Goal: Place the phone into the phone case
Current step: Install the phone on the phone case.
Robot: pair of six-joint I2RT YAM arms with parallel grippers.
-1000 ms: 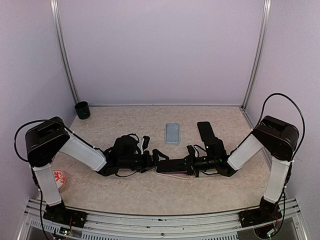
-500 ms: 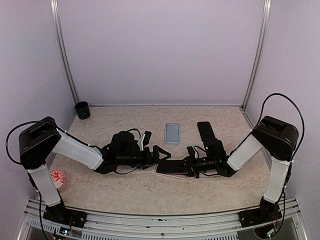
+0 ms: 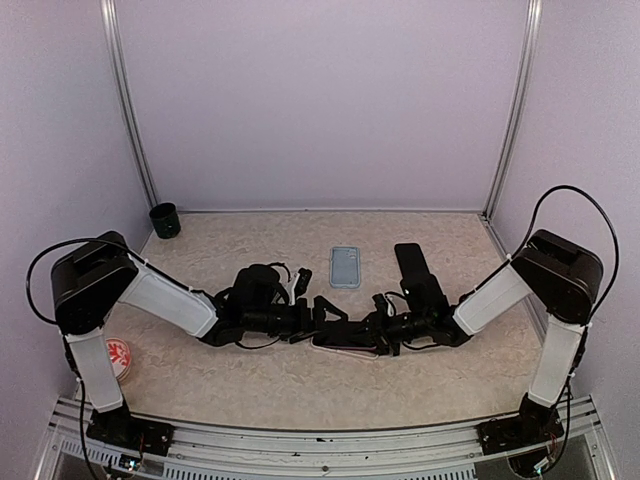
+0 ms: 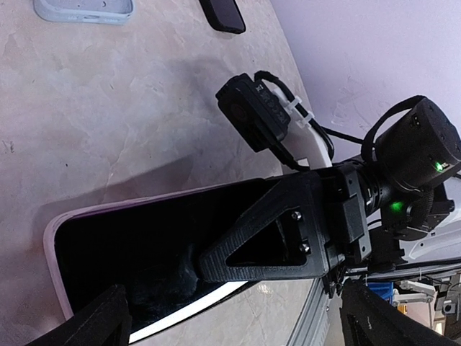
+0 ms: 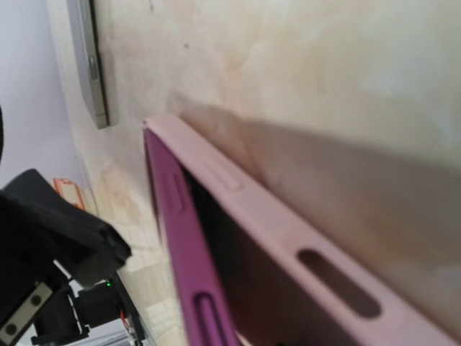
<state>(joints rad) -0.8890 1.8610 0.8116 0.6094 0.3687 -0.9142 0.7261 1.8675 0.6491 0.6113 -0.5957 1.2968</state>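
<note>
A phone (image 3: 345, 338) with a black screen (image 4: 130, 249) and a purple edge (image 5: 184, 245) sits partly in a pink case (image 4: 52, 249) between the two grippers. In the right wrist view a gap shows between the phone and the case wall (image 5: 288, 231). My right gripper (image 3: 382, 324) is opening at the right end, one finger (image 4: 288, 238) flat on the screen, and that end is raised off the table. My left gripper (image 3: 326, 308) is open, its fingers (image 4: 108, 321) spread either side of the phone's left end without touching it.
A light blue case (image 3: 345, 267) and a black phone (image 3: 410, 262) lie behind the grippers; both also show in the left wrist view (image 4: 83, 9) (image 4: 222, 14). A dark green cup (image 3: 164, 220) stands back left. A red-and-white disc (image 3: 118, 356) lies near the left base.
My left gripper has moved a little right, closer over the phone's left end. The right gripper and the phone have stayed almost where they were.
</note>
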